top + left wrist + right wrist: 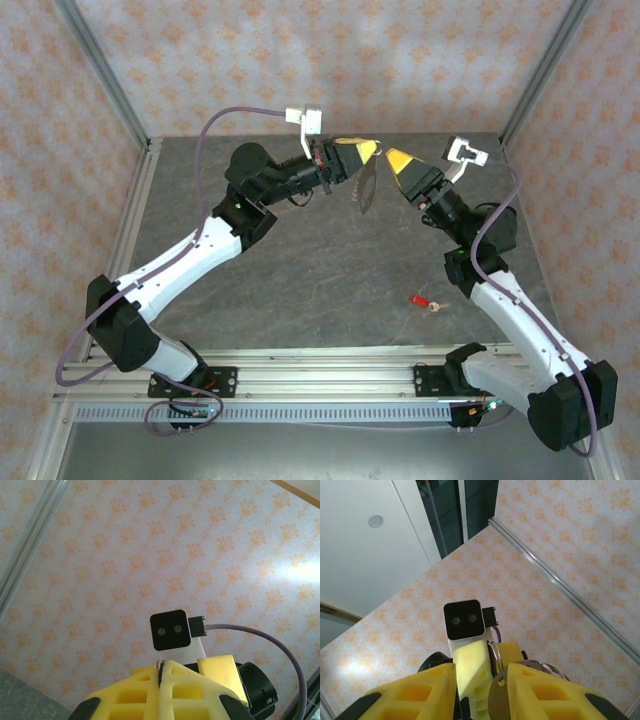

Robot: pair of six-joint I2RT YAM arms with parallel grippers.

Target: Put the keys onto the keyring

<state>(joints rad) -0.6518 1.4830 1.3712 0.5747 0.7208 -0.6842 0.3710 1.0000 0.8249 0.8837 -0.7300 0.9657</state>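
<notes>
The left gripper (366, 148) is closed tight: in its wrist view the two yellow fingers (135, 692) meet with no gap, and a thin sliver of silvery metal (159, 663) is pinched at the top of the seam. That metal belongs to the keyring (364, 188), which hangs below the tips, clear of the table (300, 270).

The right gripper (396, 158) faces it from the other side of the keyring, tip almost to tip. Its jaws stand part-way apart. In its wrist view the keyring's wire loops (495, 652) sit at the inner edge of one yellow finger (545, 692), and a round metal tag (502, 702) hangs in front of that finger. Whether this gripper presses on the keyring or merely sits beside it, I cannot tell.

Count: two grippers, one on each side of the keyring. There is one keyring, made of at least two wire loops and one round tag, and each wrist view looks across it at the other arm's camera block (170, 630).

There is one key, with a red head (416, 300) and a short silvery blade. It lies flat on the table well apart from the keyring, nearer the arm bases and to the keyring's right, touched by neither gripper
</notes>
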